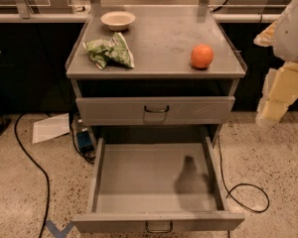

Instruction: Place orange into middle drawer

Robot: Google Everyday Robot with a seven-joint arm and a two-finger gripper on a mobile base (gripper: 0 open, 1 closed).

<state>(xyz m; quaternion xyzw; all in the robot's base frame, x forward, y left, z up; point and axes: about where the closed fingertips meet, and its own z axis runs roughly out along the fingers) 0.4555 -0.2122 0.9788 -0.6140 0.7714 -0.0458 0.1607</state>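
The orange (202,56) sits on the right side of the grey cabinet top (164,38). The middle drawer (139,177) is pulled fully out below and is empty inside, with a small greyish loop handle (159,226) on its front panel. My gripper (269,114) hangs at the end of the white and cream arm at the right edge of the view. It is beside the cabinet, above the level of the top, to the right of the orange and apart from it. It holds nothing that I can see. The arm's shadow falls on the drawer floor.
A pale cream bowl (118,20) stands at the back left of the top, with a green-and-white snack bag (111,52) in front of it. A shut drawer with a darker loop handle (156,109) sits above the open one. Cables (248,192) and a sheet of paper (50,128) lie on the floor.
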